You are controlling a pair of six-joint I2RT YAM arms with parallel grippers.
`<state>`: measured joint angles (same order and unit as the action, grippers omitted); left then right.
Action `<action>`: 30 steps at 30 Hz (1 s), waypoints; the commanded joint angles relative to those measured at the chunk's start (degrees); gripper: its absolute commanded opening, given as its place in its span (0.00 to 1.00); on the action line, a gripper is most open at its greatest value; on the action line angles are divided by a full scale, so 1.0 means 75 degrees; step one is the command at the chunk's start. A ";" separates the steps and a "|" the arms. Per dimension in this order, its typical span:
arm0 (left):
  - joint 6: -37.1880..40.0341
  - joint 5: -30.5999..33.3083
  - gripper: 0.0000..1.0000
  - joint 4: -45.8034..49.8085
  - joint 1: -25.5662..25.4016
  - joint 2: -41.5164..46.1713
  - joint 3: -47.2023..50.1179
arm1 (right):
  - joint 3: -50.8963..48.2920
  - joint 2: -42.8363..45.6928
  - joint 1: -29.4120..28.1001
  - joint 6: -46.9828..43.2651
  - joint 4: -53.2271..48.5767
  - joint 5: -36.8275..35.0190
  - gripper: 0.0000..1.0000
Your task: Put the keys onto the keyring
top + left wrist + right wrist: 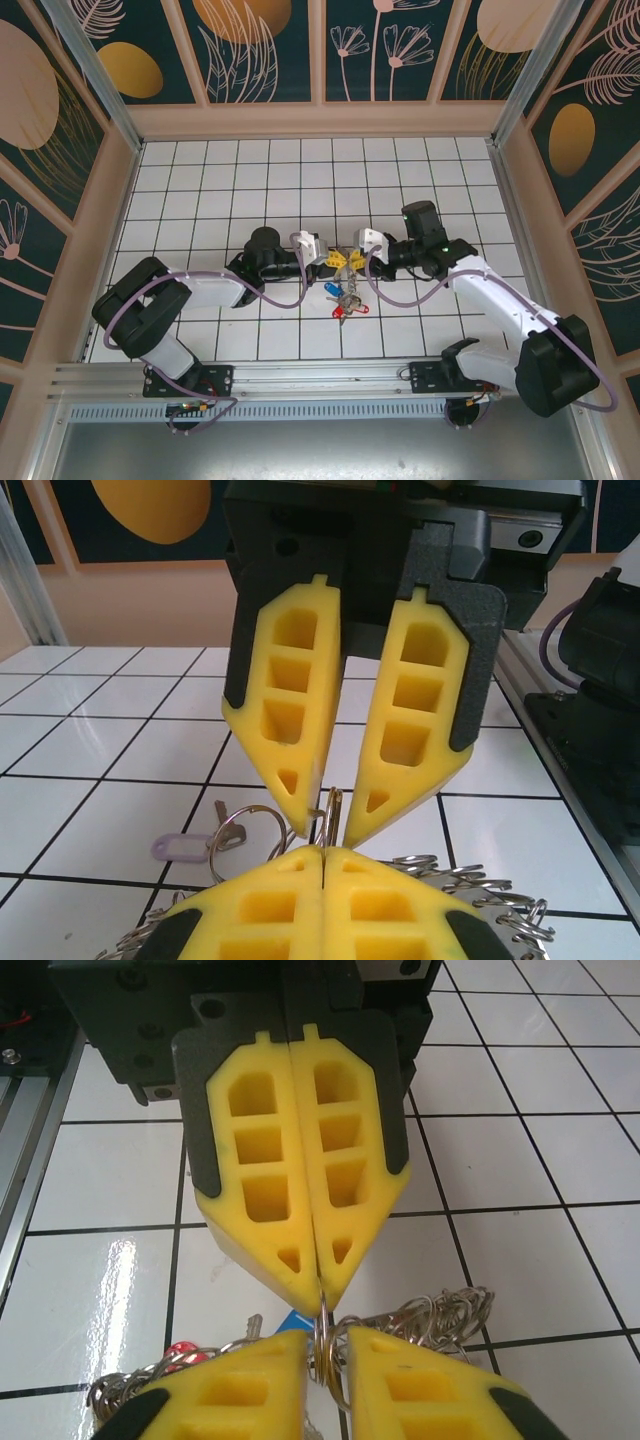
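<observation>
My two grippers meet tip to tip over the middle of the floor. The left gripper (328, 258) (323, 850) (322, 1295) is shut on the rim of the keyring (333, 815) (326, 1345), which stands edge-on. Facing it, the right gripper (352, 258) (326, 1338) (327, 832) straddles the same rim, its jaws a little apart with a small gap beside the wire. The keys (345, 298) hang in a bunch just below, with a blue tag (332, 289) (300, 1315) and a red tag (355, 308) (182, 1352). One key (218, 825) carries a lilac tag (180, 847).
A tangle of small silvery split rings (440, 1315) (470, 880) hangs from the keyring above the white tiled floor (250, 180), beside the fingers. Patterned walls (320, 50) enclose the floor on three sides, and a metal rail (300, 375) runs along the near edge.
</observation>
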<state>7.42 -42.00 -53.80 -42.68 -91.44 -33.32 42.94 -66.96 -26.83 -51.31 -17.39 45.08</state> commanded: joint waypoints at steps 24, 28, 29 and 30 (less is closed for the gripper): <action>-0.0589 -0.0600 0.21 -0.1112 -0.0034 -0.0529 -0.0352 | -0.0455 0.0462 -0.0265 0.0567 0.1516 0.0706 0.00; -0.0727 -0.0693 0.13 -0.1391 -0.0040 -0.0567 -0.0344 | -0.0507 0.0480 -0.0303 0.0708 0.1779 0.0678 0.00; -0.0717 -0.0696 0.10 -0.1405 -0.0035 -0.0570 -0.0322 | -0.0511 0.0486 -0.0312 0.0741 0.1830 0.0691 0.00; -0.0719 -0.0692 0.06 -0.1436 -0.0040 -0.0570 -0.0305 | -0.0522 0.0486 -0.0313 0.0786 0.1894 0.0710 0.00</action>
<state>3.95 -45.84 -57.45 -41.89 -95.22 -35.18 39.51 -64.18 -27.11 -47.13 -9.87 44.64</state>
